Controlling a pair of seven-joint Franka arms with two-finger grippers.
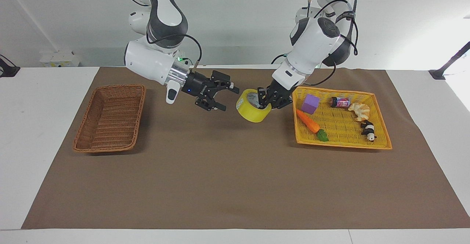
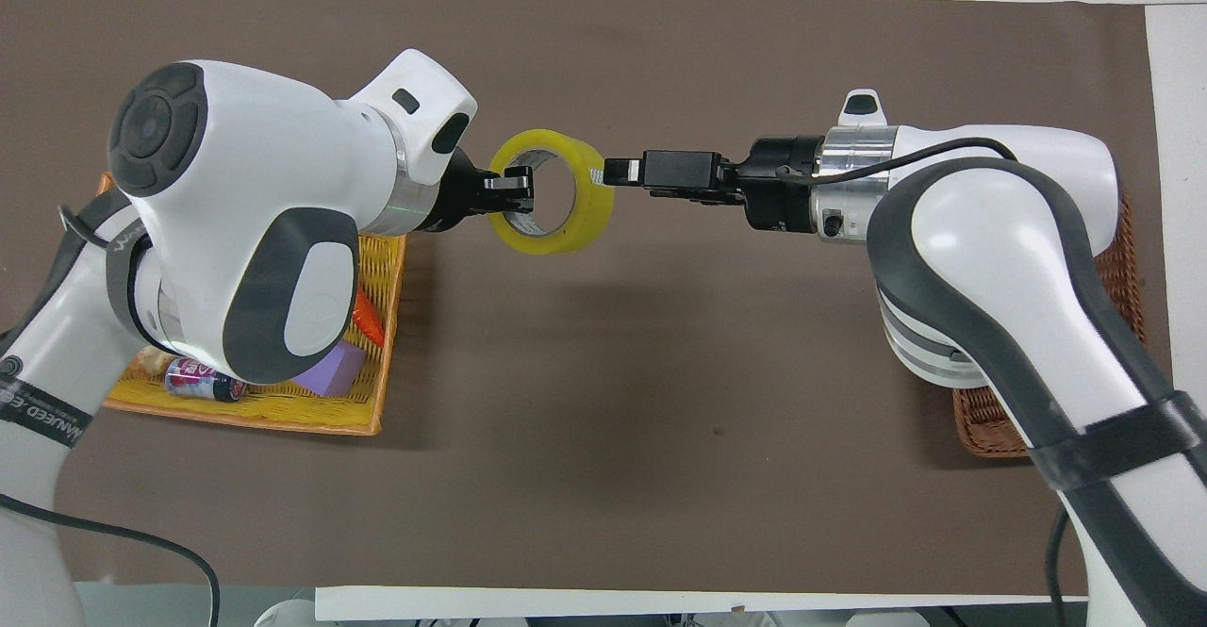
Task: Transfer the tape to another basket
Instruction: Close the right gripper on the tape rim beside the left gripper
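Left pincer point(image 1: 265, 102) pinching raised tape point(image 1: 253, 110); right pincer point(image 1: 221, 97) level, spread beside it.

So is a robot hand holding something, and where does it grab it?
The left hand holds the tape up over the mat, pinching its ring wall, one finger inside the hole. The right hand, open, is beside the tape, holding nothing.

Facing view: high, across the table, looking at both robots; wide enough to take in the whole brown mat point(image 1: 235, 185).
Overhead view: high above the robots' end, looking steeply down and forward; closer, the arms' bodies fill much of it.
Shared: the mat's middle, where the tape point(image 1: 253, 110) hangs between the jaws of the left gripper point(image 1: 270, 100) and right gripper point(image 1: 222, 97).
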